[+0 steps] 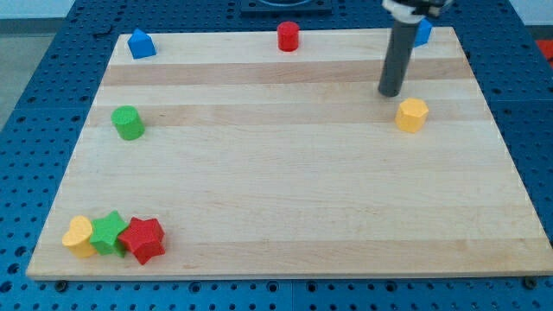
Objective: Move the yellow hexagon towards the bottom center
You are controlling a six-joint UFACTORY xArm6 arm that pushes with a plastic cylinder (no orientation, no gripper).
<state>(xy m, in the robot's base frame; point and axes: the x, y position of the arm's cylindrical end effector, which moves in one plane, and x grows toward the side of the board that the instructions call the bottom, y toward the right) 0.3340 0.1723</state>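
Though near yellow hexagon [412, 114], my tip [390, 93]

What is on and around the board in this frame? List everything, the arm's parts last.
wooden board: one, pale wood, fills the view
blue pegboard surface: one, under and around the board
blue block: one, house-like, top left
red cylinder: one, top centre edge
second blue block: one, top right, partly hidden behind the rod
green cylinder: one, left side
yellow hexagon: one, right side
yellow heart-like block: one, bottom left
green star: one, beside it
red star: one, right of the green star
my tip: dark rod's end, just above-left of the yellow hexagon
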